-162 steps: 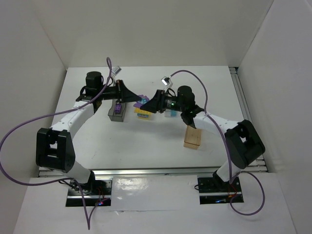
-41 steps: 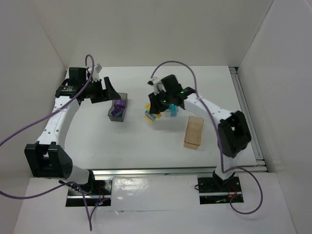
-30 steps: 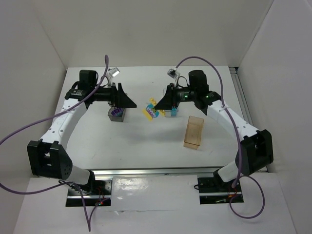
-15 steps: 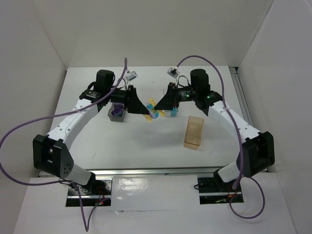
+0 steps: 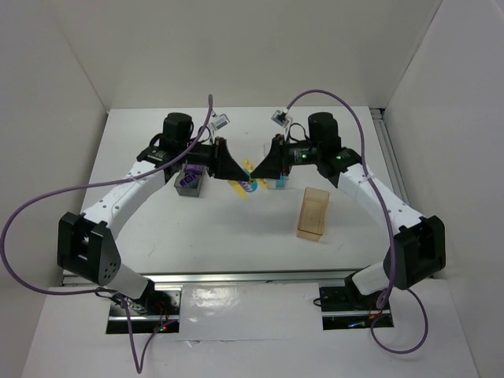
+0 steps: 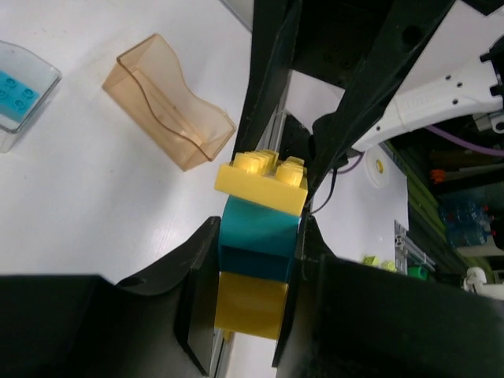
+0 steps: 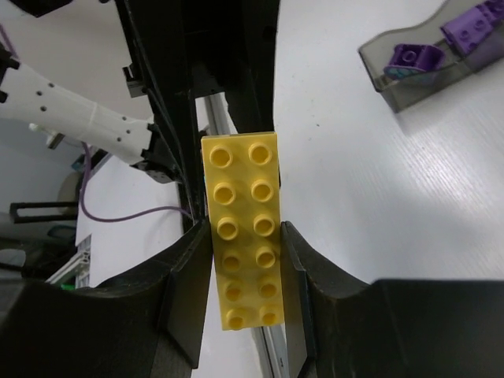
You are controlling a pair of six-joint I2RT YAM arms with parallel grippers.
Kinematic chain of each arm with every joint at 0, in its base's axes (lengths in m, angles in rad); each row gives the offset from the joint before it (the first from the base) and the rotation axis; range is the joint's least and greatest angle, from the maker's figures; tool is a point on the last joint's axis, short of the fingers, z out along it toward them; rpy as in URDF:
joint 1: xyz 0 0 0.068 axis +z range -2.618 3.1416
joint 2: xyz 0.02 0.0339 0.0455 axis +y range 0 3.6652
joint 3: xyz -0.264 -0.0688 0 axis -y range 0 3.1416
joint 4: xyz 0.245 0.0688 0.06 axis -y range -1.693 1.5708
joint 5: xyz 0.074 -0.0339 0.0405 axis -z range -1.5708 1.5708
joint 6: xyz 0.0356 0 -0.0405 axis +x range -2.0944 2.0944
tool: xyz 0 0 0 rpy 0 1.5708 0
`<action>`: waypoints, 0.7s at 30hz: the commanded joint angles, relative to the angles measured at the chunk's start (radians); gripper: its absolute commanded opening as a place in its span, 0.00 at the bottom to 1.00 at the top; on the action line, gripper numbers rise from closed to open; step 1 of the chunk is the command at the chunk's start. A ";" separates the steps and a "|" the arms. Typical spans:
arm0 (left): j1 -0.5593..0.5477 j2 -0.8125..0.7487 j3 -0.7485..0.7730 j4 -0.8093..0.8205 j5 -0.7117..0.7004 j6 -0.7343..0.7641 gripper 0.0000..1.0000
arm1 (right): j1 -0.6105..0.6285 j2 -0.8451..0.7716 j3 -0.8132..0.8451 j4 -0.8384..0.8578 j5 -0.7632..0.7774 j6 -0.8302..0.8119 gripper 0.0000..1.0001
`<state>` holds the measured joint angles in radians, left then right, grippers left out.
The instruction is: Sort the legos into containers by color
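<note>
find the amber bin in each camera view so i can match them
top external: amber bin right of centre, slightly below the middle.
left wrist: amber bin upper left.
right wrist: not in view.
Shared landmark: the gripped lego stack, central in all three views.

The long yellow brick (image 7: 242, 236) is smooth, hard plastic with a soft sheen on its studs, and so are the stacked yellow and teal bricks (image 6: 258, 236). The fingers (image 7: 185, 303) gripping them are matt black plastic. The amber bin (image 6: 169, 118) and smoky grey bin (image 7: 429, 79) are glossy translucent plastic; the clear bin (image 6: 39, 98) is colourless. The desk (image 5: 236, 236) is smooth, matt white.
</note>
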<state>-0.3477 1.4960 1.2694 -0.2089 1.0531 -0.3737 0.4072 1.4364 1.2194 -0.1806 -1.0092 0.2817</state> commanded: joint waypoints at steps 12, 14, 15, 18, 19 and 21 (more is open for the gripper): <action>0.072 -0.025 0.016 0.019 -0.182 -0.103 0.00 | -0.133 -0.186 -0.107 -0.215 0.915 0.175 0.18; 0.037 -0.039 0.028 0.031 -0.281 -0.131 0.00 | -0.133 -0.217 -0.162 -0.240 1.035 0.235 0.18; 0.023 -0.039 0.028 0.031 -0.367 -0.142 0.00 | -0.122 -0.231 -0.219 -0.240 1.099 0.253 0.18; -0.016 -0.051 0.053 0.051 -0.421 -0.142 0.00 | -0.122 -0.252 -0.297 -0.226 1.182 0.309 0.18; -0.016 -0.036 0.068 0.040 -0.421 -0.142 0.00 | -0.122 -0.252 -0.308 -0.226 1.183 0.321 0.19; -0.016 -0.013 0.094 0.017 -0.442 -0.142 0.00 | -0.122 -0.252 -0.328 -0.249 1.210 0.339 0.20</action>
<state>-0.3622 1.5009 1.2896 -0.2108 0.6926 -0.4904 0.2771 1.2125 0.9031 -0.4068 0.0402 0.5426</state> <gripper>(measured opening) 0.333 0.428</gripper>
